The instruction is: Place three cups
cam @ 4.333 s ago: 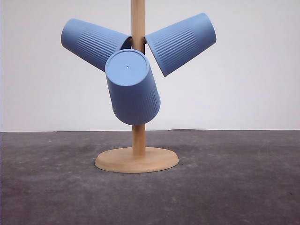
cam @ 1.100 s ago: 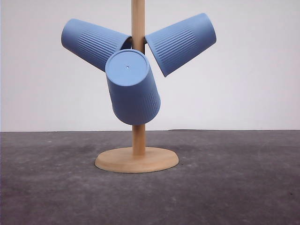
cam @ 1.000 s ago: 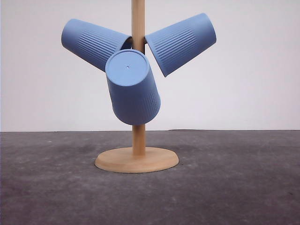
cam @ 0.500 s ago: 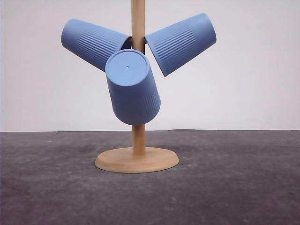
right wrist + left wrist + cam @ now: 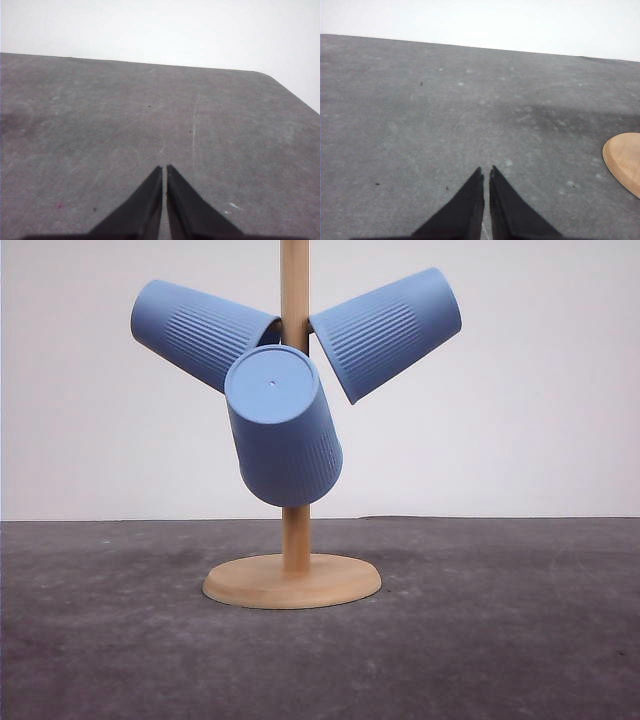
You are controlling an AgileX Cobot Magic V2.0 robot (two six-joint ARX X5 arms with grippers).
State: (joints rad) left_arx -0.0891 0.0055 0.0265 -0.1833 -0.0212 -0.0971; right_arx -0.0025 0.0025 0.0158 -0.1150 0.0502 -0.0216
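Three light-blue ribbed cups hang upside down on a wooden stand in the front view. One cup [image 5: 200, 332] slants up to the left, another [image 5: 390, 332] up to the right, and the third [image 5: 283, 427] points its flat bottom toward me in front of the pole [image 5: 295, 290]. My left gripper [image 5: 486, 172] is shut over bare table, with an edge of the stand's round base [image 5: 625, 160] off to one side. My right gripper [image 5: 164, 169] is shut too, holding nothing above the grey surface.
The stand's round wooden base [image 5: 292, 581] rests mid-table on the dark grey tabletop [image 5: 500, 640]. A white wall rises behind. The table's far edge and a rounded corner [image 5: 270, 77] show in the right wrist view.
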